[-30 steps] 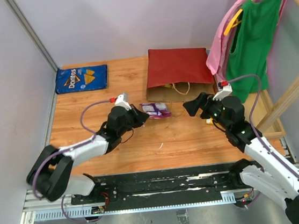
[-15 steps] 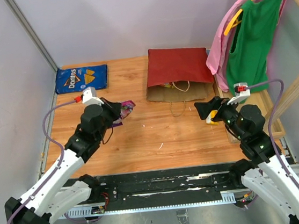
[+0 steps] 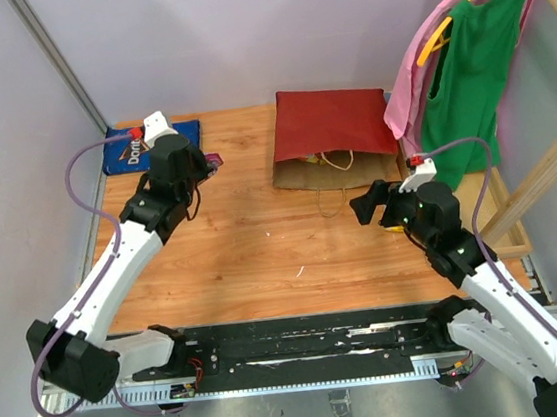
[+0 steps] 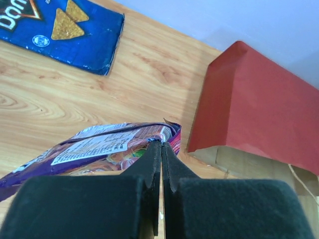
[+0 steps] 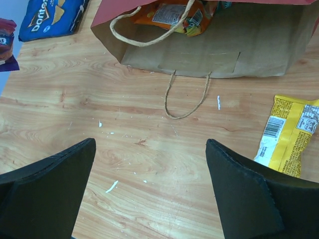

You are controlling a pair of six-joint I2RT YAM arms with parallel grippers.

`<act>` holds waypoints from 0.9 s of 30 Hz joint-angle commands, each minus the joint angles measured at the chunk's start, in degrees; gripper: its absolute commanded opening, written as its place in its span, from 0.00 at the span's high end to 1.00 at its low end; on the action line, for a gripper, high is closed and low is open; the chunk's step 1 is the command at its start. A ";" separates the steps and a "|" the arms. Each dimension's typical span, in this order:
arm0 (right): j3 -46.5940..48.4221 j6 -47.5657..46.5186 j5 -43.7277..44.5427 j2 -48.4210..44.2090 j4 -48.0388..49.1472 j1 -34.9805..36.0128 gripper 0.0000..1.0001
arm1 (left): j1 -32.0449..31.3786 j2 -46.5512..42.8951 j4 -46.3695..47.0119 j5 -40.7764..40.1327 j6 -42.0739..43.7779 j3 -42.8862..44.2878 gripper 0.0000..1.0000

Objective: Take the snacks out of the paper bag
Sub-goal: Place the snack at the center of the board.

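Left end effector point(image 4: 160, 145): clamped on purple candy bag point(image 4: 94, 149) (at its edge)
Right end effector point(image 5: 150, 145): spread wide, empty

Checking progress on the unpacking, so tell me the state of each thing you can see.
paper bag, lying on its side, mouth open
orange packet, inside the paper bag
Doritos bag, out, lying flat
purple candy bag, out, gripped
left gripper, shut on purple candy bag
yellow bar, out, lying flat
right gripper, open, empty
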 commanded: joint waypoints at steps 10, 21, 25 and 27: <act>5.08 -1.82 -0.83 13.98 5.90 1.06 0.06 | 0.49 13.04 -9.54 5.64 1.34 12.72 1.00; 8.74 -5.38 2.21 17.49 2.55 1.07 0.04 | 0.49 10.53 -8.13 7.83 -1.27 8.85 1.00; 10.14 -4.58 1.07 18.33 3.49 1.06 0.04 | 0.50 11.19 -9.40 5.14 -1.57 8.83 1.00; 11.18 -4.45 0.55 18.10 2.76 0.98 0.04 | 0.51 12.12 -10.25 2.86 -2.02 8.72 0.99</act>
